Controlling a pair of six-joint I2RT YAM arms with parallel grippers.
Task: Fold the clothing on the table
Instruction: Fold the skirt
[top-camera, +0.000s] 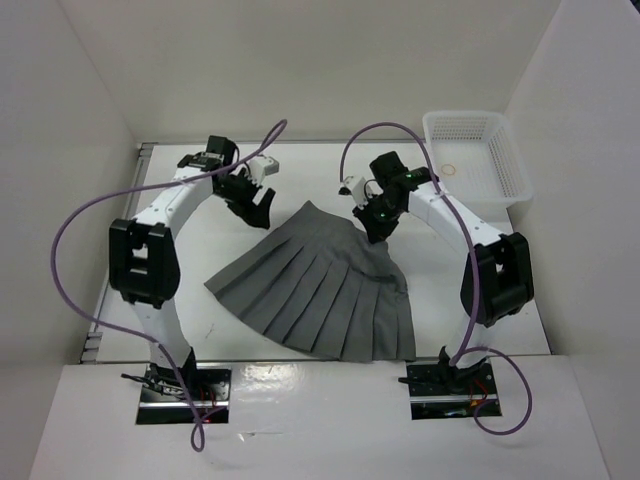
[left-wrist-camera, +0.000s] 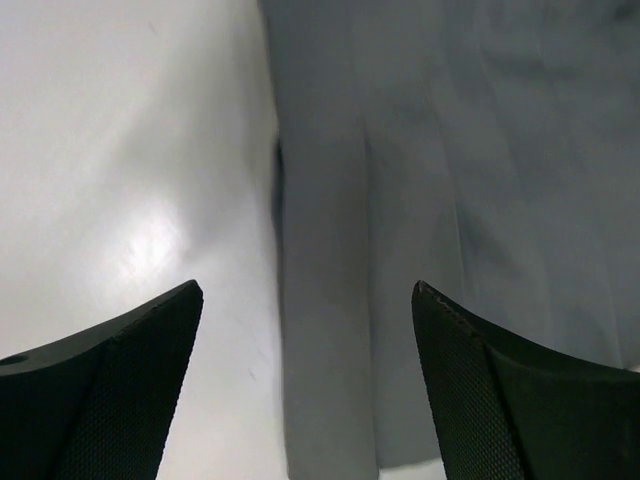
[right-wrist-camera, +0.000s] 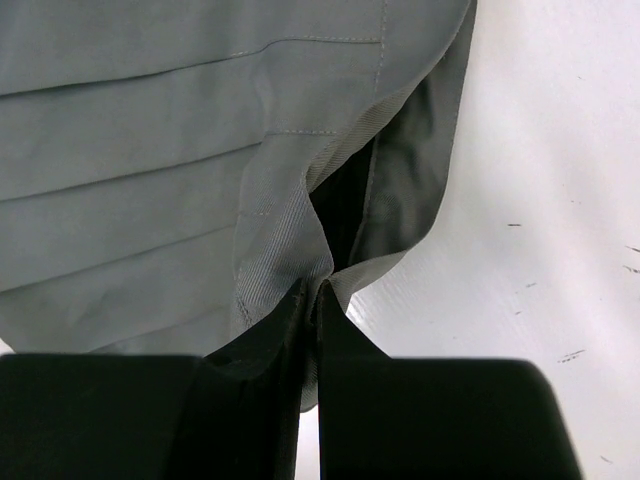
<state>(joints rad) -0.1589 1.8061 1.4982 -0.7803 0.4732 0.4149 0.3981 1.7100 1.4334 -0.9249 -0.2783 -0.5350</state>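
Note:
The clothing, a grey pleated skirt, lies spread on the white table with its narrow waistband at the far end and its wide hem toward the arm bases. My left gripper hovers just left of the waistband's far left corner. In the left wrist view this gripper is open, with a folded edge of the skirt lying on the table below the gap. My right gripper is shut on the waistband's right corner, and the skirt bunches up there.
A white mesh basket stands at the back right corner with a small ring inside. White walls enclose the table on the left, back and right. Purple cables loop from both arms.

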